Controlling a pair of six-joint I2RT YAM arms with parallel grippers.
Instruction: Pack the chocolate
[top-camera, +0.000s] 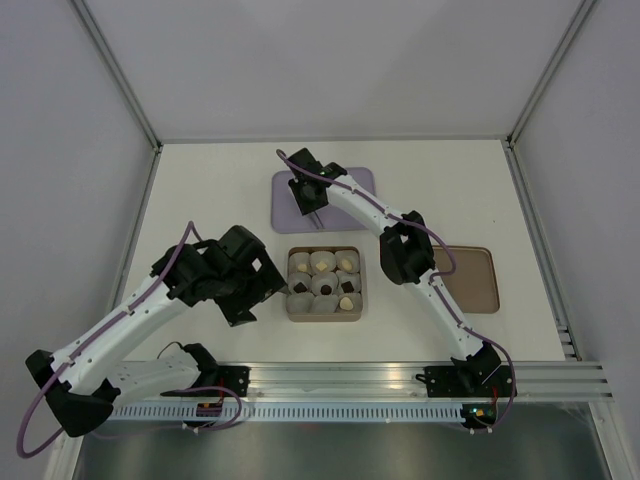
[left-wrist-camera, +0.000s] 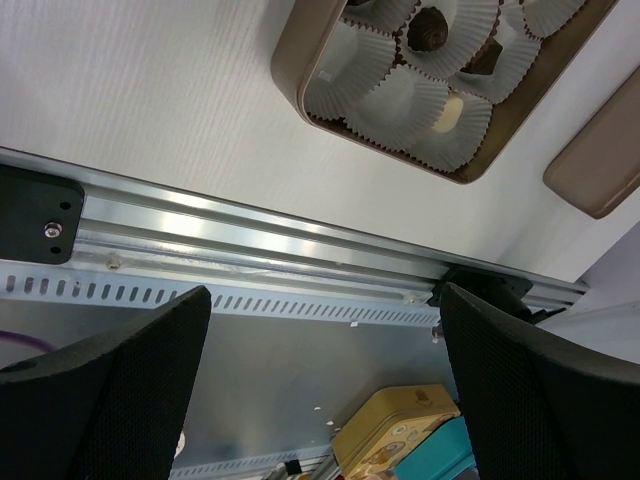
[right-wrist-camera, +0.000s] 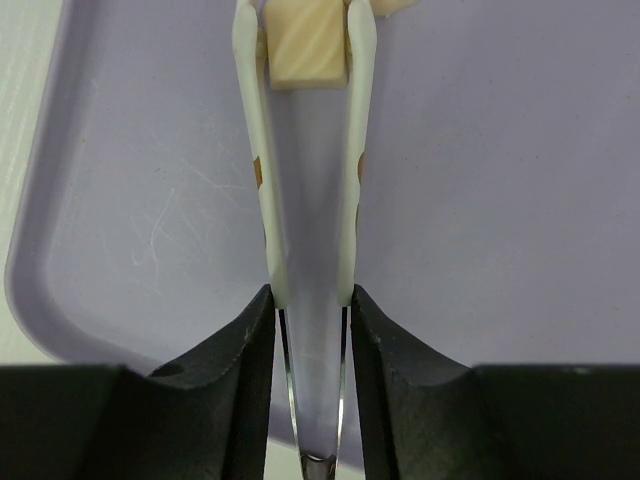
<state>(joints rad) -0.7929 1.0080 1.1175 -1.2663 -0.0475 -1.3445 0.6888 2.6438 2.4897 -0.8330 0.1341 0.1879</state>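
Over the purple tray (right-wrist-camera: 500, 200) at the bench's (top-camera: 200, 190) far side, a cream chocolate cube (right-wrist-camera: 307, 45) sits pinched between the tongs (right-wrist-camera: 252, 150), which the right pincer (right-wrist-camera: 312, 330) clamps. Other chocolates (left-wrist-camera: 432, 28) lie in paper cups (left-wrist-camera: 400, 100) inside the brown box (left-wrist-camera: 290, 60). The left pincer (left-wrist-camera: 320, 300) gapes empty nearby.

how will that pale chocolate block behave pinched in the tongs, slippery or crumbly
Probably light: the tongs hold the pale chocolate by two flat sides alone. It may slip, since only narrow smooth tips pinch it. Blocky edges suggest it would not roll if dropped on the purple tray.
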